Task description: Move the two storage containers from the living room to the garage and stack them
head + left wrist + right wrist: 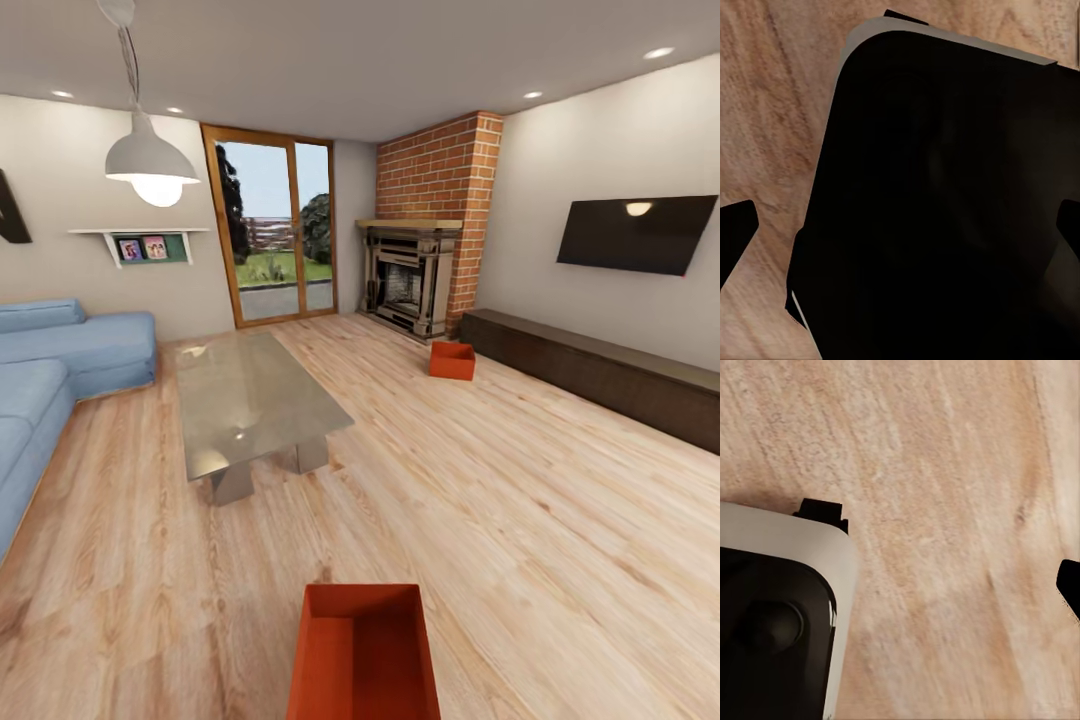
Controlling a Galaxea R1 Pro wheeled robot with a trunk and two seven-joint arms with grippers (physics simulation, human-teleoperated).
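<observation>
Two orange-red storage containers are present in the living room, both on the light wood-plank floor (pixel 520 500). The near container (pixel 365 655) sits at the bottom centre of the head view, open side up, its far rim and interior visible, its near end cut by the frame edge. The far container (pixel 452 361) lies right of centre in the middle distance, close to the brick fireplace (pixel 415 270) and just beside the end of the long dark cabinet (pixel 600 375). A glass coffee table (pixel 250 395) stands left of centre, between the two and off to one side.

Handling assessment: the bins appear to be thin-walled, lidless plastic, empty, so probably light, fairly stiff at the rim yet liable to flex mid-wall, with smooth sides that could slip. The top rim of a wall looks the soundest hold; for a two-armed lift, opposite rims.

Hand state: both wrist views look down on floor planks and dark robot body. The tips at the frame edges are too partial; whether either hand is open or closed cannot be told. Neither appears to hold a container.
</observation>
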